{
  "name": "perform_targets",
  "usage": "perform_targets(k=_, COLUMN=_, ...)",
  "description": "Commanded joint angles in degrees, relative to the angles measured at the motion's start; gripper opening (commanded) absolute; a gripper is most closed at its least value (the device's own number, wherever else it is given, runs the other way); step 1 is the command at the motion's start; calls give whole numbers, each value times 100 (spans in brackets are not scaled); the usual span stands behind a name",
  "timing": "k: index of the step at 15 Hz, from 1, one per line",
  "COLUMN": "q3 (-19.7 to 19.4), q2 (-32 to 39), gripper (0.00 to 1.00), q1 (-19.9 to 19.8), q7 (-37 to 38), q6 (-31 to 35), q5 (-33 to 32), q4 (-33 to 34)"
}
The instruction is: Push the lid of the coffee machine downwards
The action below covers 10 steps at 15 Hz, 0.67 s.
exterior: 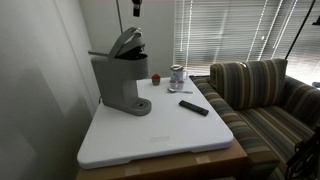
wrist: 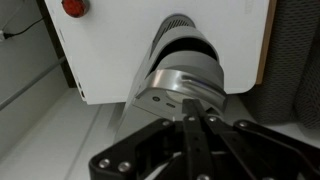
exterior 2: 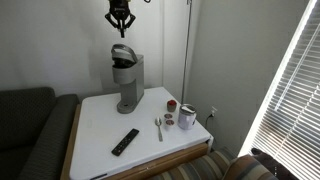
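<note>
The grey coffee machine [exterior: 120, 85] stands at the back of the white table [exterior: 160, 135], seen in both exterior views [exterior 2: 127, 85]. Its lid [exterior: 126, 42] is tilted up and open, also in the exterior view [exterior 2: 122, 52]. My gripper [exterior 2: 120, 18] hangs in the air straight above the lid, apart from it, and is partly cut off at the top edge [exterior: 136, 8]. In the wrist view the fingers [wrist: 195, 120] are pressed together and empty, with the rounded grey lid [wrist: 175, 88] right below them.
A black remote [exterior 2: 125, 141], a spoon [exterior 2: 158, 127], a small jar [exterior 2: 187, 117] and a small red-brown cup [exterior 2: 171, 105] lie on the table. A striped couch [exterior: 265, 100] stands beside it, with window blinds behind. A wall is close behind the machine.
</note>
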Motion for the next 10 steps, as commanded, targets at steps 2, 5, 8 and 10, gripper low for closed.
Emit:
perform_targets(k=2, q3=103, q2=264, gripper=0, q1=-42, q7=-93, q6=271, q5=101, q4=103)
perform_targets(k=5, q3=123, q2=321, gripper=0, q1=-30, q7=-93, q6=307, q5=81, q4=108)
perform_targets(k=8, q3=120, q2=309, gripper=0, q1=-26, q7=-85, q6=226, q5=66, q4=92)
perform_targets(k=10, q3=120, q2=293, gripper=0, q1=-24, q7=-88, q6=144, q5=65, q4=71)
